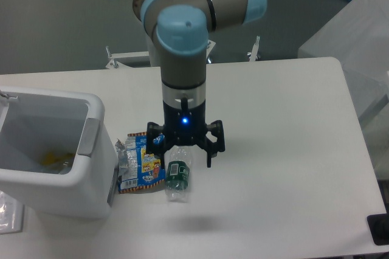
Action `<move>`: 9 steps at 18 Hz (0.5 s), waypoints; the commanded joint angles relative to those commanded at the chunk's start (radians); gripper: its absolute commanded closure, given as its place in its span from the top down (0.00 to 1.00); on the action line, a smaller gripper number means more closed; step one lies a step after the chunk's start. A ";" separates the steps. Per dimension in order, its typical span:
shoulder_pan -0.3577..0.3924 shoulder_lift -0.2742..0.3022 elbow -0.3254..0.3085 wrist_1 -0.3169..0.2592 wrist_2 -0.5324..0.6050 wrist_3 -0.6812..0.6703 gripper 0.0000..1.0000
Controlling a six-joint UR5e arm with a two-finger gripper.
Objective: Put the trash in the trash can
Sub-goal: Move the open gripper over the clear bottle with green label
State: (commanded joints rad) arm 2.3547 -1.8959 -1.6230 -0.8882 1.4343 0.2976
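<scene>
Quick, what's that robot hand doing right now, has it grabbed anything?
Hand: open, fingers spread still well above the crushed bottle, holding nothing yet.

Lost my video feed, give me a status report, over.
End effector open, still well above crushed bottle, fingers spread. Snack wrapper beside it, both on table. Trash can just left. Nothing in the way.
</scene>
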 joint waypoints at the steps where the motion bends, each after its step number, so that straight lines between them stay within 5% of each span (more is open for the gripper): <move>1: -0.002 -0.018 0.006 -0.002 -0.006 0.003 1.00; 4: -0.005 -0.090 0.012 0.003 -0.043 0.018 1.00; 9: -0.006 -0.115 0.000 0.003 -0.034 0.034 1.00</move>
State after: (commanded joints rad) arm 2.3485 -2.0110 -1.6228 -0.8851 1.4004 0.3312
